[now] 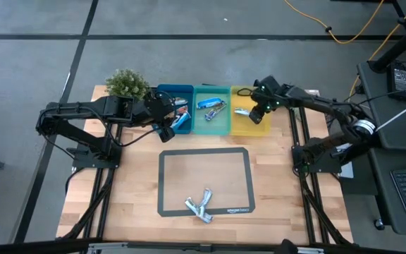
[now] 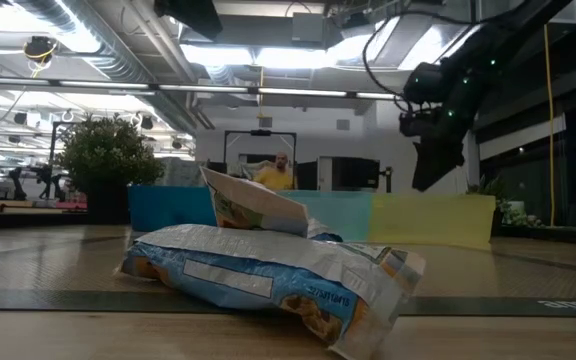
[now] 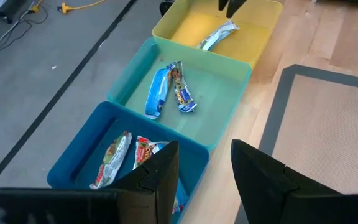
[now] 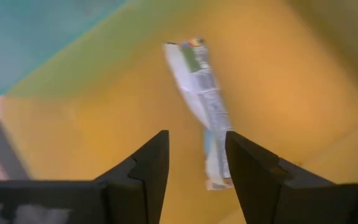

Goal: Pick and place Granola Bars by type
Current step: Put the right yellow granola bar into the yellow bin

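Note:
Two or three silver-wrapped bars (image 1: 199, 206) lie crossed on the dark mat near the table's near edge; in the low view one bar (image 2: 268, 275) lies flat with another propped on it. The blue bin (image 3: 79, 155) holds red/green bars (image 3: 112, 160), the teal bin (image 3: 229, 93) holds blue-and-white bars (image 3: 166, 90), and the yellow bin (image 3: 263, 34) holds one silver bar (image 4: 201, 93). My left gripper (image 3: 204, 155) hovers open over the blue bin's near rim. My right gripper (image 4: 196, 140) hangs open above the yellow bin (image 1: 249, 113), over the silver bar, touching nothing.
A potted plant (image 1: 127, 83) stands at the table's far left corner beside the blue bin. The three bins sit in a row along the far edge. The framed mat (image 1: 204, 182) covers the table's middle. A person shows far off in the room behind (image 2: 276, 172).

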Robot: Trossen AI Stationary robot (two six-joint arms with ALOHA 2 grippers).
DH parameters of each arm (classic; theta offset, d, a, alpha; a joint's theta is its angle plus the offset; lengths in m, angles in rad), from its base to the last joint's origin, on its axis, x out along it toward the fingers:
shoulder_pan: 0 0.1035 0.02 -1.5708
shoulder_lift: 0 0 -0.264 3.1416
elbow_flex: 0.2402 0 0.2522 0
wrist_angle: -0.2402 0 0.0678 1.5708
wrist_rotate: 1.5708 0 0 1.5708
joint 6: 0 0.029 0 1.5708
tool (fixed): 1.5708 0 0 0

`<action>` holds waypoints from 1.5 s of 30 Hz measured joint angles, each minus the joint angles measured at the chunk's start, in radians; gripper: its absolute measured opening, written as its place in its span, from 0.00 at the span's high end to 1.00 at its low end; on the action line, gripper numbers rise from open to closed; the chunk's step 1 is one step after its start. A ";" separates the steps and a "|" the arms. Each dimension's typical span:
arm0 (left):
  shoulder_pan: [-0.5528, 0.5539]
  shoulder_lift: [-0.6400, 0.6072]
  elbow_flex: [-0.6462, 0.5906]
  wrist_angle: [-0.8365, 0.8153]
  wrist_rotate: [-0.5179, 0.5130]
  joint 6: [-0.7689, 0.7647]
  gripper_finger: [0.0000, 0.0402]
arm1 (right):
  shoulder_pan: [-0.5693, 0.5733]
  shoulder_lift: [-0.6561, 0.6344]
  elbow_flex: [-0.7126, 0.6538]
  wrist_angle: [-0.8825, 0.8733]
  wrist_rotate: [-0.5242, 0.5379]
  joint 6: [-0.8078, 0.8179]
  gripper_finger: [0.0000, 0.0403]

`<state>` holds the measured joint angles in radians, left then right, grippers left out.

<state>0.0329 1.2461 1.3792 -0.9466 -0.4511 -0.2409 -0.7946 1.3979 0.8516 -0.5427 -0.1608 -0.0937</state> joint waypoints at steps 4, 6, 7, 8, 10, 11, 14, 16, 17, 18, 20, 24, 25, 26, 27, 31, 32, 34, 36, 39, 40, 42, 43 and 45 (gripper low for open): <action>0.000 0.000 0.000 0.000 0.000 0.000 0.65 | 0.052 -0.045 0.000 -0.010 -0.001 -0.009 0.60; 0.000 0.000 0.000 0.000 0.000 0.000 0.65 | 0.080 -0.069 0.000 -0.010 0.000 -0.020 0.60; 0.000 0.000 0.000 0.000 0.000 0.000 0.65 | 0.094 -0.081 0.000 -0.009 0.000 -0.022 0.60; 0.000 0.000 0.000 0.000 0.000 0.000 0.65 | 0.106 -0.093 0.000 -0.009 0.000 -0.021 0.60; 0.000 0.000 0.000 0.000 0.000 0.000 0.65 | 0.130 -0.116 0.000 -0.009 0.000 -0.018 0.60; 0.000 0.000 0.000 0.000 0.000 0.000 0.65 | 0.143 -0.128 0.000 -0.010 0.000 -0.016 0.60; 0.000 0.000 0.000 0.000 0.000 0.003 0.65 | 0.179 -0.167 0.000 -0.010 0.001 -0.017 0.60; 0.000 0.000 0.000 0.000 0.000 0.014 0.65 | 0.203 -0.190 0.000 -0.009 0.001 -0.018 0.60; 0.000 0.000 0.000 0.000 0.000 0.017 0.65 | 0.214 -0.202 0.000 -0.010 0.000 -0.019 0.60; 0.000 0.000 0.000 0.000 0.000 0.017 0.65 | 0.225 -0.213 0.000 -0.010 0.000 -0.019 0.60; 0.000 0.000 0.000 0.000 0.000 0.017 0.65 | 0.249 -0.238 0.000 -0.009 0.000 -0.021 0.60; 0.000 0.000 0.000 0.000 0.000 0.019 0.65 | 0.300 -0.279 0.000 -0.009 0.001 -0.021 0.60; 0.000 0.000 0.000 0.000 0.000 0.019 0.65 | 0.314 -0.289 0.000 -0.009 0.001 -0.020 0.60; 0.000 0.000 0.000 0.000 0.000 0.019 0.65 | 0.328 -0.298 0.000 -0.009 0.000 -0.018 0.60; 0.000 0.000 0.000 0.000 0.000 0.019 0.65 | 0.344 -0.307 0.000 -0.009 0.001 -0.017 0.60; 0.000 0.000 0.000 0.000 0.000 0.024 0.65 | 0.415 -0.339 0.000 -0.008 0.001 -0.011 0.60; 0.000 0.000 0.000 0.000 0.000 0.032 0.65 | 0.433 -0.345 0.000 -0.008 0.001 -0.001 0.60; 0.000 0.000 0.000 0.000 0.000 0.045 0.65 | 0.470 -0.356 0.000 -0.007 0.001 0.023 0.60; 0.000 0.000 0.000 0.000 0.000 0.045 0.65 | 0.509 -0.365 0.000 -0.007 0.002 0.043 0.60; 0.000 0.000 0.000 0.000 0.000 0.046 0.65 | 0.564 -0.370 0.000 -0.003 0.007 0.068 0.60; 0.000 0.000 0.000 0.000 0.000 0.046 0.65 | 0.582 -0.369 0.000 0.001 0.008 0.072 0.60; 0.000 0.000 0.000 0.000 0.000 0.046 0.65 | 0.621 -0.369 0.000 0.010 0.009 0.072 0.60; 0.000 0.000 0.000 0.000 0.000 0.046 0.65 | 0.639 -0.369 0.000 0.016 0.010 0.072 0.60; 0.000 0.000 0.000 0.000 0.000 0.046 0.65 | 0.678 -0.369 0.000 0.032 0.010 0.071 0.60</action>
<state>0.0330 1.2461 1.3792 -0.9466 -0.4507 -0.1951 -0.1165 1.0286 0.8520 -0.5110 -0.1513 -0.0223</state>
